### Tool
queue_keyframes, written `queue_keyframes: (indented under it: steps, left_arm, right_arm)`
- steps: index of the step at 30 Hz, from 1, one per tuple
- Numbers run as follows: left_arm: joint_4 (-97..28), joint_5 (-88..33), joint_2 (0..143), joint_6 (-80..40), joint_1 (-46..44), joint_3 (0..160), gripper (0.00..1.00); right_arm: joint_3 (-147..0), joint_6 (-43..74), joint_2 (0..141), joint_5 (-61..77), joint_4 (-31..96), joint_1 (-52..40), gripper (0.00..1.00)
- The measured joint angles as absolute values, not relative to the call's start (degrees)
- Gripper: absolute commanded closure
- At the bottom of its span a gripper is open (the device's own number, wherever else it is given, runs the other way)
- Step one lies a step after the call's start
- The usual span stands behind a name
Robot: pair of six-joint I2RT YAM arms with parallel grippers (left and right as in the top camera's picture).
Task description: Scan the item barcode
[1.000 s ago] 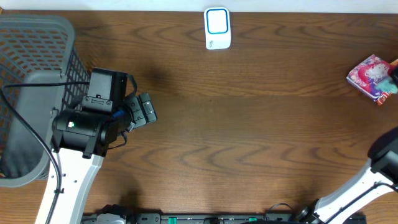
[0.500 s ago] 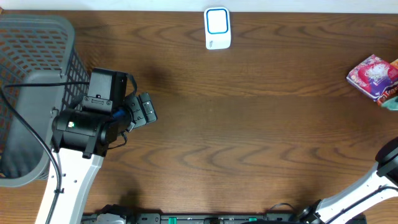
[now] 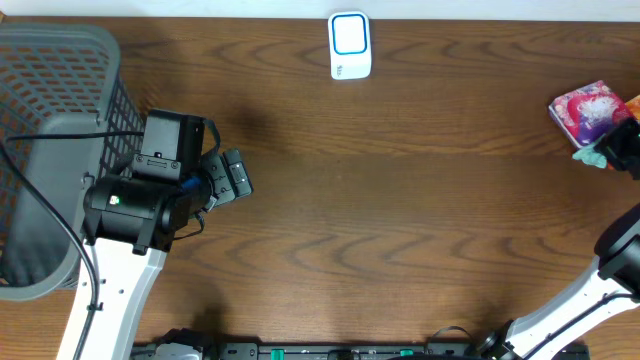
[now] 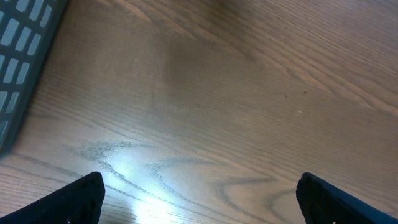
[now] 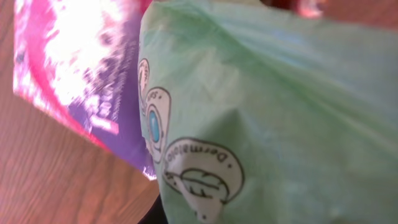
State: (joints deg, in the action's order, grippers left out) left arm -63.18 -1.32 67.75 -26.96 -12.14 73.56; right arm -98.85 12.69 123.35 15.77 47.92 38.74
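Three packets crowd the table's (image 3: 400, 200) right edge. The green pack (image 5: 280, 112), with its printed leaf badge, fills the right wrist view, and the pink packet (image 3: 588, 110) lies touching it on the side towards the middle of the table. The right gripper (image 3: 612, 152) is right on the green pack. Its fingers are pinching the plastic.

No barcode shows on any face we can see, and that is the crux of this step. A firm pinch on the pack's edge matters first, because soft film will sag and fold if caught by a corner. Then it wants a clean lift clear of the pink packet so the neighbour isn't dragged along.

The scanner (image 3: 349, 45) stands well apart, up at the far edge near the centre. The carry should turn the printed code flat towards its window and keep the film taut.

Over on the other side, the left gripper (image 4: 200, 202) hovers with its jaws wide apart over bare wood beside the grey basket (image 3: 60, 60), holding nothing.
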Motion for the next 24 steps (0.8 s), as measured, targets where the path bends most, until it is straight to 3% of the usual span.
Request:
queue_keyframes:
  steps: [9, 12, 13, 15, 24]
  left_arm:
    - [-63.2, -1.3, 67.7, -27.0, -12.1, 73.6, 0.02]
    - [-63.2, -1.3, 67.7, -27.0, -12.1, 73.6, 0.02]
    - [-63.2, -1.3, 67.7, -27.0, -12.1, 73.6, 0.02]
    - [-63.2, -1.3, 67.7, -27.0, -12.1, 73.6, 0.02]
    - [-63.2, -1.3, 67.7, -27.0, -12.1, 73.6, 0.02]
  right_arm:
    - [-98.8, 10.6, 123.3, 16.8, 50.2, 38.0, 0.82]
    - [-98.8, 10.5, 123.3, 16.8, 51.0, 38.5, 0.67]
    - [-98.8, 10.4, 123.3, 16.9, 51.4, 38.7, 0.56]
    - [-98.8, 10.0, 123.3, 17.0, 51.8, 39.2, 0.49]
    - [-99.0, 11.6, 123.3, 19.3, 56.8, 39.4, 0.54]
